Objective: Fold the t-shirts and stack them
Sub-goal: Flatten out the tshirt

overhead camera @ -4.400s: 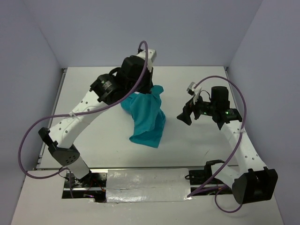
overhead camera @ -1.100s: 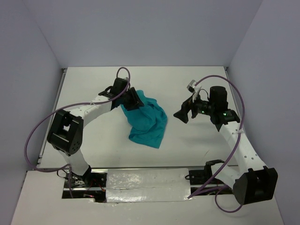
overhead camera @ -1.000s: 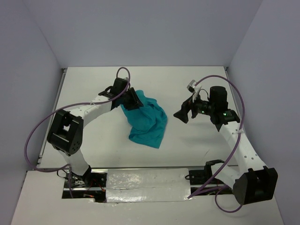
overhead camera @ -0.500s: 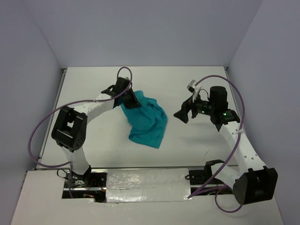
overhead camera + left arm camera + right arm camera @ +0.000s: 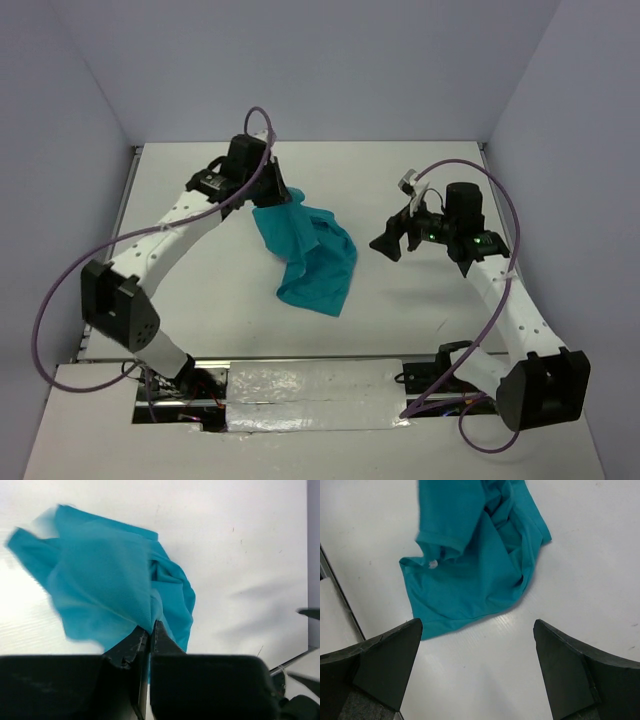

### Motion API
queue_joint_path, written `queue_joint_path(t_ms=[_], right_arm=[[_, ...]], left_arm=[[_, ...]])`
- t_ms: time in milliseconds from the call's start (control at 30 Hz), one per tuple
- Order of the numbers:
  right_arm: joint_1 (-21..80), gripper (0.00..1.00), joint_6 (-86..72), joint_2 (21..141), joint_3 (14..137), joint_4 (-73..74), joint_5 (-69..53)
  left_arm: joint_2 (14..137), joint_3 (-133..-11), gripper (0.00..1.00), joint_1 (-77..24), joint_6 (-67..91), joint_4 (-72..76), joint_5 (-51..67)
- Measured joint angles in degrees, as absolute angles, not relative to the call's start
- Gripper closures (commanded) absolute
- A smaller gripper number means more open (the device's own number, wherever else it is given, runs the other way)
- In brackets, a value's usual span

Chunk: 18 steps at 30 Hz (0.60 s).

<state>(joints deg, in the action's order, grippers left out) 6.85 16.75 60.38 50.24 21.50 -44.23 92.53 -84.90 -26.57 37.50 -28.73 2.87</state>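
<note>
The teal t-shirt (image 5: pixel 312 255) is crumpled near the middle of the white table. My left gripper (image 5: pixel 280 197) is shut on its upper edge and holds that part lifted; the rest trails down to the table. In the left wrist view the cloth (image 5: pixel 115 590) hangs from between the closed fingers (image 5: pixel 150 635). My right gripper (image 5: pixel 388 243) is open and empty, hovering to the right of the shirt. In the right wrist view the shirt (image 5: pixel 475 565) lies ahead of the wide-apart fingers (image 5: pixel 385 665), with a sleeve hem showing.
The white table (image 5: pixel 400 300) has a metal rail along its left edge (image 5: pixel 110 240). Grey walls close in the back and both sides. Purple cables loop from both arms. A taped strip runs along the near edge (image 5: pixel 310 385).
My left arm has moved down and a little to the left. The right arm has barely moved.
</note>
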Motion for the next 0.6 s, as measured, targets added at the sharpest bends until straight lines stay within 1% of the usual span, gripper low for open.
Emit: queue_joint_path(t_ms=[167,400,500,600], right_arm=[[7.49,0.0,12.16,67.53,52.36,20.51,-43.79],[13.96,0.01,7.55,78.96,57.84,18.83,-39.92],[16.08,0.03,7.07,84.07,61.41,18.48,-38.57],[17.12,0.04,7.22,90.45,66.85,18.59,-37.98]], left_arm=[[81.38,-85.06,1.0,-25.69,35.07,-37.41,-1.23],[68.25,-74.37,1.0,-22.13,39.7,-50.26,-7.11],[64.62,-69.67,1.0,-18.87,41.63,-55.24,-9.32],[62.83,-68.25,1.0,-15.9,43.03,-59.2,-11.92]])
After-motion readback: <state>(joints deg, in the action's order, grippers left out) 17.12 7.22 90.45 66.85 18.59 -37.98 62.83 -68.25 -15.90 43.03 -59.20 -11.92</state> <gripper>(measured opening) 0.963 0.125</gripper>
